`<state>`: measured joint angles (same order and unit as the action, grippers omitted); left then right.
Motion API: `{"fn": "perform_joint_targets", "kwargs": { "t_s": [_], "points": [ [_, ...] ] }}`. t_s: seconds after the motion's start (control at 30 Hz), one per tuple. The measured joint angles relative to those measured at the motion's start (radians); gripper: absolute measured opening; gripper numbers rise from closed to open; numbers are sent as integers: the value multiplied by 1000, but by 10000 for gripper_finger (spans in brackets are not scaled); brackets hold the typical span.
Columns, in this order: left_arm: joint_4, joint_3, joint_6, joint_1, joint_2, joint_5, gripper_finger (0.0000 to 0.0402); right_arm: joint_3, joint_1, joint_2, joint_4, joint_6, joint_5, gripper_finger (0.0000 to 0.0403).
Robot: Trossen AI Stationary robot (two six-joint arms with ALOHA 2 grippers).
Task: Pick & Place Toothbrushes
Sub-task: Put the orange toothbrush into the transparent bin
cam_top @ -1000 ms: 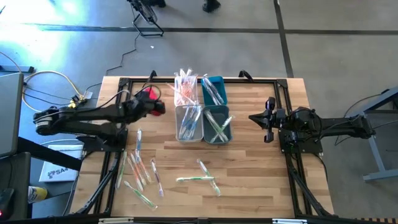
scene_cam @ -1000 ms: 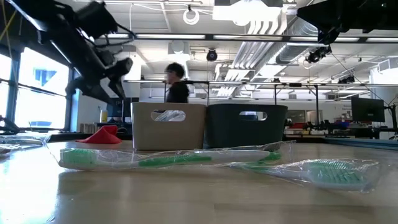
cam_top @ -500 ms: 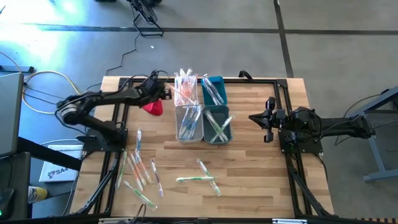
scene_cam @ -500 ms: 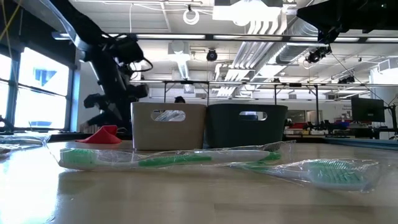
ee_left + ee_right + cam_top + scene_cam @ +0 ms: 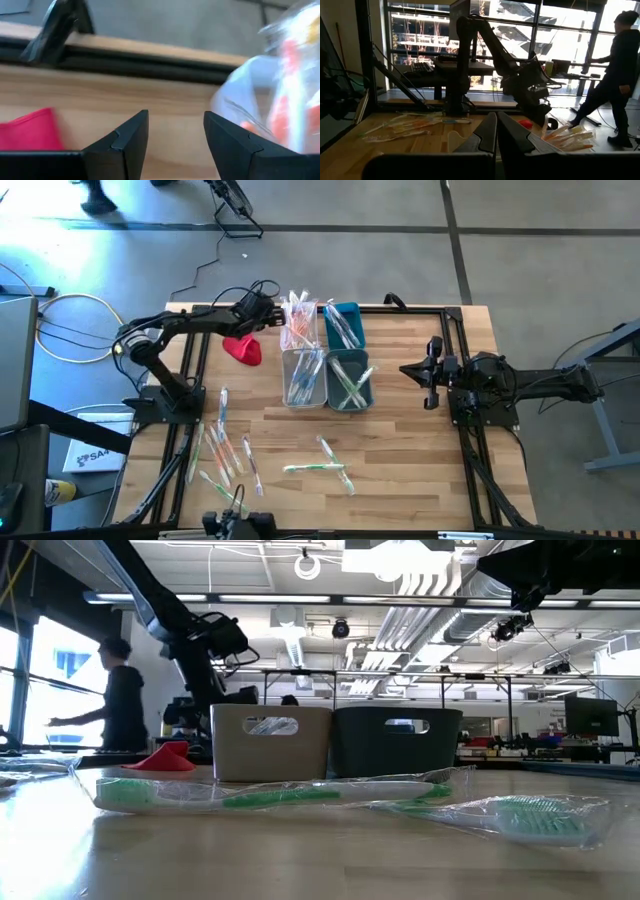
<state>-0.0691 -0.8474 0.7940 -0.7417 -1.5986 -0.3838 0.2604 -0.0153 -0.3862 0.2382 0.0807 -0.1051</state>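
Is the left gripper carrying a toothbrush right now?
No. In its wrist view the left gripper is open, with only bare table showing in the gap between its fingers.

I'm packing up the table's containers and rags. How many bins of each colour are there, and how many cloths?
White bins: 2
Teal bins: 2
Red cloth: 1
Total: 5
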Motion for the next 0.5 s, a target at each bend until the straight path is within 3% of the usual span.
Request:
{"fn": "perform_joint_targets", "kwargs": {
  "t_s": [0.5],
  "points": [
    [207,0,-4,2,-5,38,188,0,0,0,-2,0,0,7]
  ]
}}
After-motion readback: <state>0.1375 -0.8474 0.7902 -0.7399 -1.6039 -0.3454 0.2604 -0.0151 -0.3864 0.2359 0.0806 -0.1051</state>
